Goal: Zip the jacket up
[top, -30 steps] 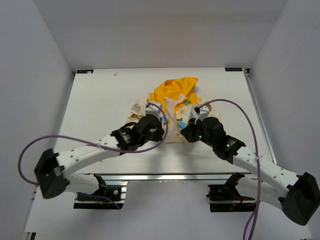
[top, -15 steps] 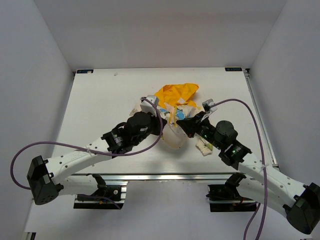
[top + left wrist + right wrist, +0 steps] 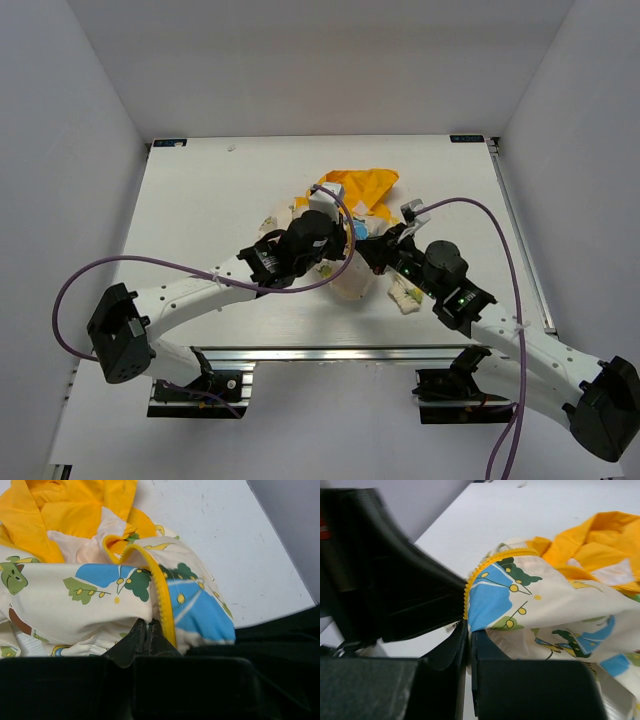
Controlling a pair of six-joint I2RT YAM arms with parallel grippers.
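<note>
The jacket [image 3: 360,190] is cream-white with cartoon prints and a yellow-orange lining. It lies bunched at the table's middle, partly lifted between both arms. My left gripper [image 3: 335,228] is shut on the jacket's front edge beside the yellow zipper teeth [image 3: 161,595]; the jacket fills its view [image 3: 90,590]. My right gripper [image 3: 372,248] is shut on the other front edge just below its zipper teeth [image 3: 468,587], with the printed cloth [image 3: 560,600] hanging to its right. The two grippers are close together. The zipper slider is hidden.
The white table [image 3: 200,200] extends on all sides of the jacket. A loose sleeve or hem [image 3: 405,295] lies under my right arm. Grey walls enclose the table. Purple cables loop off both arms.
My left gripper has moved up and right with the jacket edge, close to the right gripper. The jacket has bunched tighter and lifted. Earlier it lay flatter.
</note>
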